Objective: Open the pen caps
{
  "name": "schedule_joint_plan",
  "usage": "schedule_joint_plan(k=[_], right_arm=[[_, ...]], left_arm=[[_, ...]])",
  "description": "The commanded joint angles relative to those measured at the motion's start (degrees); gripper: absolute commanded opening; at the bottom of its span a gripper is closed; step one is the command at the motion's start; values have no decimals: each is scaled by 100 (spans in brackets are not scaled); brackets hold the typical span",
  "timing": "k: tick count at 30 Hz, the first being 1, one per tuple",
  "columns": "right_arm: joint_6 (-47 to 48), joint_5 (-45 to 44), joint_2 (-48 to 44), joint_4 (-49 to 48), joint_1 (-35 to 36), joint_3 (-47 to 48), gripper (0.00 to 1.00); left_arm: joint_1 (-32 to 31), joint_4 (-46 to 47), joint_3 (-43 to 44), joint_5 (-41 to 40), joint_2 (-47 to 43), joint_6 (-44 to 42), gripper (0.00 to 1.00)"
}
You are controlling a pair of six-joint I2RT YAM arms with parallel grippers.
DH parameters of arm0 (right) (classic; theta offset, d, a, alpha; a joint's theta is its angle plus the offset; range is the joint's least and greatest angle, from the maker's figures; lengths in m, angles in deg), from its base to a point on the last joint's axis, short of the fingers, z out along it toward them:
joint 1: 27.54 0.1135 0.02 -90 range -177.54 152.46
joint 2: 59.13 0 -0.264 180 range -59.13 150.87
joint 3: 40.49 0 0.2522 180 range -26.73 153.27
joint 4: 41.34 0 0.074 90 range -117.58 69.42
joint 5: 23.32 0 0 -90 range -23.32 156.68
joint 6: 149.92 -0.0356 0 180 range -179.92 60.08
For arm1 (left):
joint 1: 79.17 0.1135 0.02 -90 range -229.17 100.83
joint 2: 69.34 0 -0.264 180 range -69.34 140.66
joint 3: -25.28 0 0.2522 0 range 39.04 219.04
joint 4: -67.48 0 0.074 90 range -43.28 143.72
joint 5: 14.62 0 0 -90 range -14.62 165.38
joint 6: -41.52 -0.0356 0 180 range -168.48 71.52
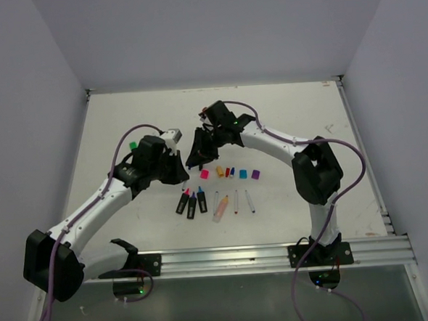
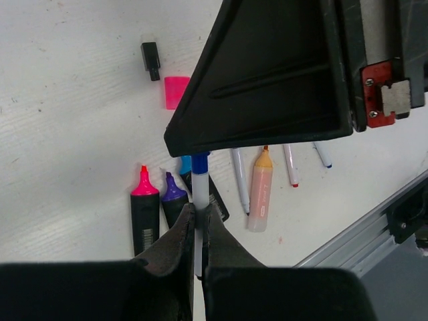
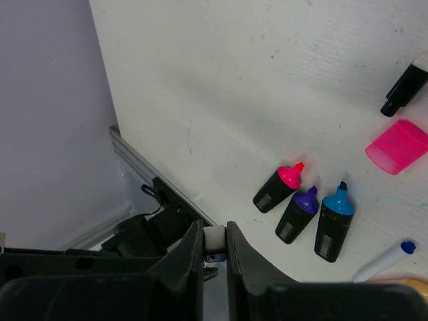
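Six stubby plastic pen caps (image 1: 229, 173) lie in a row at mid-table: a pink cap (image 1: 204, 173), an orange cap (image 1: 220, 170), a red cap (image 1: 227, 173), a blue cap (image 1: 232, 171), a cyan cap (image 1: 242, 173) and a purple cap (image 1: 255, 175). A green cap (image 1: 133, 146) sits well apart, beside the left arm, and a small black cap (image 2: 151, 60) lies near the pink one. Over the row's left end, a slim white plastic pen (image 2: 199, 190) with a blue collar is held off the table. The left gripper (image 2: 198, 212) is clenched on its barrel. The right gripper (image 3: 214, 233) has its fingers pressed against both sides of the pen's short white end; whether that end is a cap I cannot tell. Nearer the arms lie three black highlighters (image 1: 192, 203) with bare pink, purple and blue tips, then a peach pen (image 1: 220, 206) and three thin white pens (image 1: 236, 201), all on the white table (image 1: 124, 122).
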Motion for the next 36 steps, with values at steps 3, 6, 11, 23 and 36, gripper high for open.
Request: schedule_joint_plan(k=[3,6,11,23,36], right_arm=[[271,2,-20,207,7,282,0],[394,63,-108,339,7,256,0],[386,168,-371,181,-2,10,0],[175,397,-530,-74,-28,-43,0],[720,-3690,665,3917,455,2946,0]], left_arm=[[-32,138,-74,163,-188,139,0],[-23,138,-153,146,-205,209,25],[-23,331,-337,312,-284,306,60],[-23,833,-681,981,-302,500,24],[-462,-881,602,-2841,312,781,0]])
